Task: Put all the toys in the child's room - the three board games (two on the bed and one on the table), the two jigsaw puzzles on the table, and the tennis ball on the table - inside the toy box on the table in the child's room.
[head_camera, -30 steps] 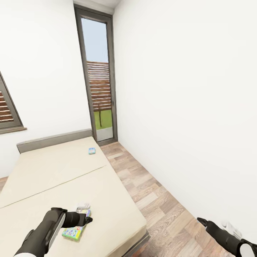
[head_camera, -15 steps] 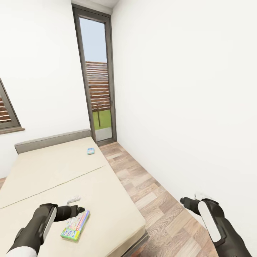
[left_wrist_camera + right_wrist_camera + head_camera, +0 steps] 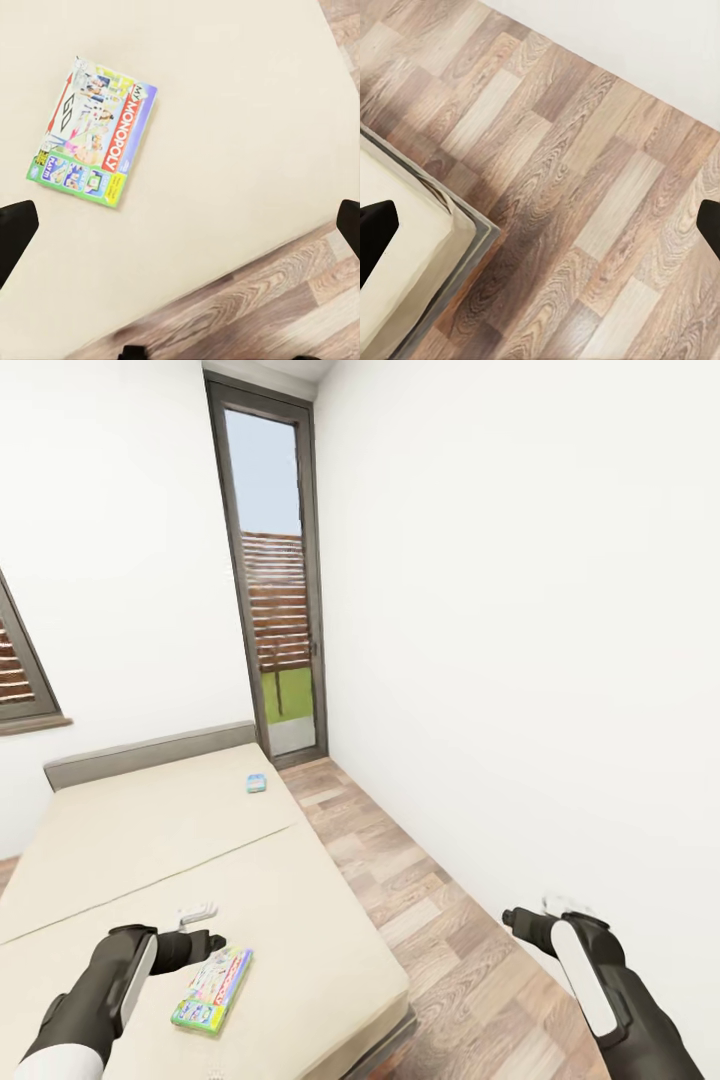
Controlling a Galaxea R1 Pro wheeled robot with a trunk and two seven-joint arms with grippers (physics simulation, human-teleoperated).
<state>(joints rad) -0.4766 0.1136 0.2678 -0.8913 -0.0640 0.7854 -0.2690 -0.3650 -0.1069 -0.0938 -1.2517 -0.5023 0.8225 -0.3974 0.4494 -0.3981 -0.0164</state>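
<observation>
bed (image 3: pixel 150 840): large, low, cream-beige mattress with a grey headboard against the far wall, filling the left of your head view; its near corner edge also shows in your right wrist view (image 3: pixel 412 247). board game, long (image 3: pixel 212 988): flat box with a red-edged cover reading "my monopoly", lying flat on the bed near its front corner, just beside and ahead of your left claw; in your left wrist view (image 3: pixel 94 141) it lies at an angle on the mattress, well clear of both fingertips. board game, small blue (image 3: pixel 257 783): flat on the far part of the bed, near the headboard and close to the edge that faces the glass door (image 3: pixel 275 580). left arm: reaches forward low over the bed from the lower left, forearm angled inward. left claw (image 3: pixel 200 930): hovers above the mattress holding nothing; its dark fingertips (image 3: pixel 15 232) sit at opposite margins of the wrist view, so the fingers stand wide apart. right arm: comes up from the lower right, forearm raised over the wood-plank floor (image 3: pixel 430 920) between the bed and the white wall (image 3: pixel 520 640). right claw (image 3: pixel 545 915): hangs over the floor, empty; its fingertips (image 3: pixel 375 225) likewise show far apart, with planks and the bed corner between them. window (image 3: pixel 20 660): dark-framed, at the left margin of the head view.
</observation>
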